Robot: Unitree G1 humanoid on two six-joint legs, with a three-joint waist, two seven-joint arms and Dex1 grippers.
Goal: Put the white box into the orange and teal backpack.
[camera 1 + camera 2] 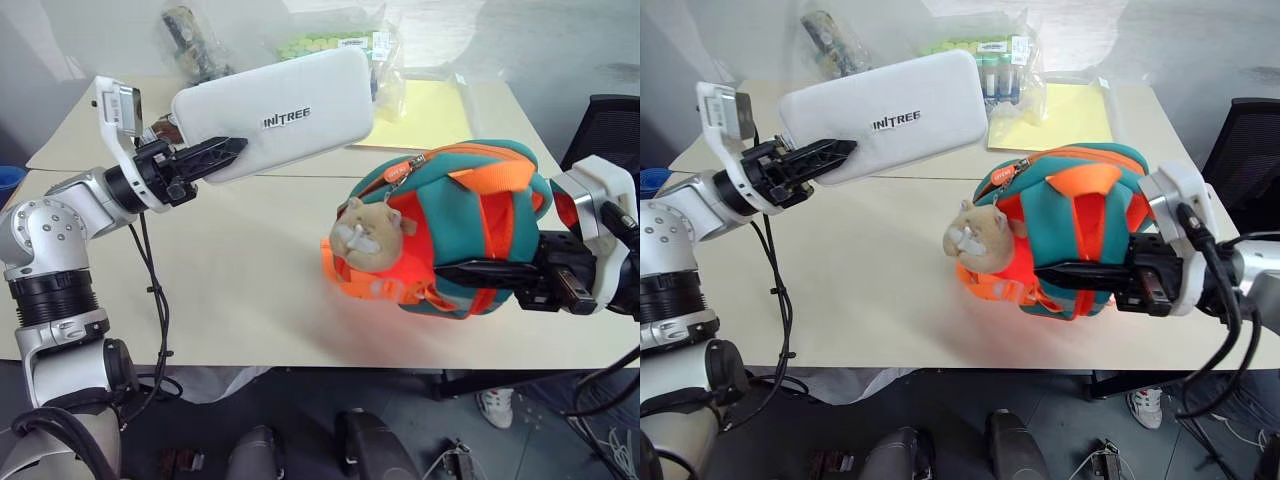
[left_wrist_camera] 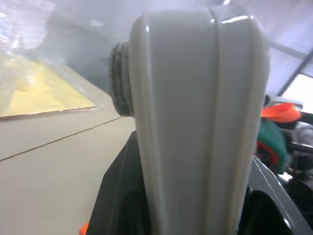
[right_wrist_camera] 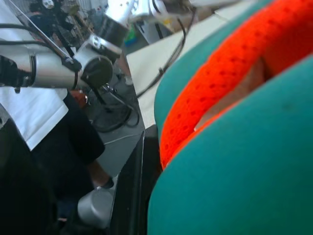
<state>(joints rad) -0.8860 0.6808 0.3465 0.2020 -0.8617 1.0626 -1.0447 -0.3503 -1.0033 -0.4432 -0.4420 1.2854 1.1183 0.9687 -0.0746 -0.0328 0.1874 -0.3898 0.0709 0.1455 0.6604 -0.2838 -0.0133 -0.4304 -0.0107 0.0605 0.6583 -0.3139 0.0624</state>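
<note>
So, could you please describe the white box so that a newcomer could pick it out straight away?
Start at the beige table and look above its far left part, where the left gripper holds a flat case in the air. That is the white box: long, rounded at the corners, with dark lettering on top. The backpack to its right is orange and teal.

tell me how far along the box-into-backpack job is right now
Done: the left gripper has the white box lifted off the table, and the right gripper is shut on the orange and teal backpack, holding it. In hand: both are held apart, the box in the air up and to the left of the bag, which stands on the table. Left: bringing the box to the bag's opening and sliding it in; nothing is inside yet.
</note>
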